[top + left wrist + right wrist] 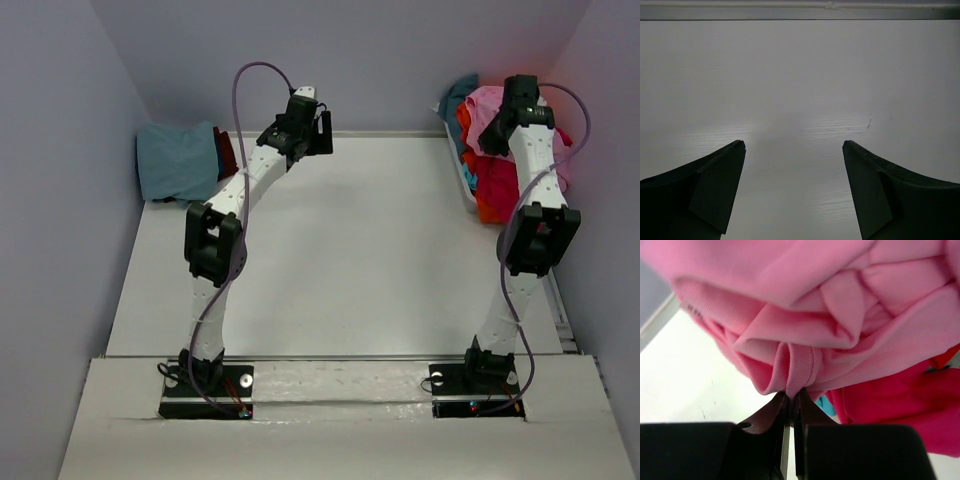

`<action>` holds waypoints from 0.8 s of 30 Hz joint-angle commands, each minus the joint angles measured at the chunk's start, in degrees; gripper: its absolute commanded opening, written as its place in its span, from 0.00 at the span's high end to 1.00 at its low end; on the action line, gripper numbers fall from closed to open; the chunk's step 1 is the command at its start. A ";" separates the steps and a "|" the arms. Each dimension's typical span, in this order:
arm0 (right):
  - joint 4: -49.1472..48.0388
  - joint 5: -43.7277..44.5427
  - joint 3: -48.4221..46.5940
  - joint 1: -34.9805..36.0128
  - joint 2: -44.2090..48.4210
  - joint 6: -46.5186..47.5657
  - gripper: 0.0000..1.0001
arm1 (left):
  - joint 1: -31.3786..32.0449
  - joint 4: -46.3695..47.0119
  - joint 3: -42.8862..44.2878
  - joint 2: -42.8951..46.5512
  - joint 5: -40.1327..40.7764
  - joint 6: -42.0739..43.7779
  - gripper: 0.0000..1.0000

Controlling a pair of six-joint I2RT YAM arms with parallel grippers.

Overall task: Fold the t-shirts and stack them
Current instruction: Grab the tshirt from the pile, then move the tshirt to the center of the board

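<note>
T-shirts (490,175) lie heaped at the far right corner of the bench (350,250); a blue one (178,160) sits at the far left. My right jaws pinch a ribbed edge of the pink shirt (840,305) on the heap; my left jaws hang wide above the bench.

The top camera hangs above and behind the near edge of the table (350,260) and looks down on all of it. The left wrist camera sits low over the table (800,75), facing its far edge past the left gripper (794,144). The right wrist camera is pressed close against a pink t-shirt (840,315), probably the pink one (487,105) the top view shows at the table's far right corner.
</note>
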State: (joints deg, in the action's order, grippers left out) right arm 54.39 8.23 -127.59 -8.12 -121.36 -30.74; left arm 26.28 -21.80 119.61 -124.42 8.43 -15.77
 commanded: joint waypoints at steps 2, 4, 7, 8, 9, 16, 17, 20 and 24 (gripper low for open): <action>8.97 -5.25 -4.68 9.85 6.38 4.72 0.93 | 2.19 0.44 -4.37 8.57 5.01 0.74 0.11; 9.68 -3.75 -3.99 11.80 8.24 5.34 0.93 | 2.19 0.71 -6.22 9.81 5.90 0.92 0.11; 10.12 -3.40 -1.97 13.21 12.09 4.81 0.93 | 2.81 0.62 -8.95 12.44 7.30 0.48 0.11; 10.38 -2.18 -1.70 13.83 12.98 4.81 0.93 | 2.81 0.79 -10.35 13.06 7.65 0.48 0.11; 10.73 -1.47 -1.96 13.83 13.77 4.90 0.93 | 2.81 1.06 -11.06 13.67 7.75 0.56 0.11; 14.86 -2.17 -5.92 16.72 17.64 6.22 0.93 | 2.81 1.32 -14.58 17.19 8.27 0.57 0.11; 14.95 -1.29 -4.52 17.78 18.35 7.00 0.93 | 2.81 1.50 -15.02 17.89 8.27 0.48 0.11; 15.22 0.64 -0.84 22.08 20.90 7.63 0.93 | 2.81 2.47 -17.30 19.21 8.45 0.21 0.11; 17.06 5.46 -0.47 29.37 22.74 7.19 0.93 | 3.34 3.34 -20.11 20.62 8.80 -0.49 0.11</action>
State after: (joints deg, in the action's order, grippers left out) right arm 69.23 10.63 -128.40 13.98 -101.58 -24.18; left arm 29.17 -21.39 102.08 -108.29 15.49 -15.57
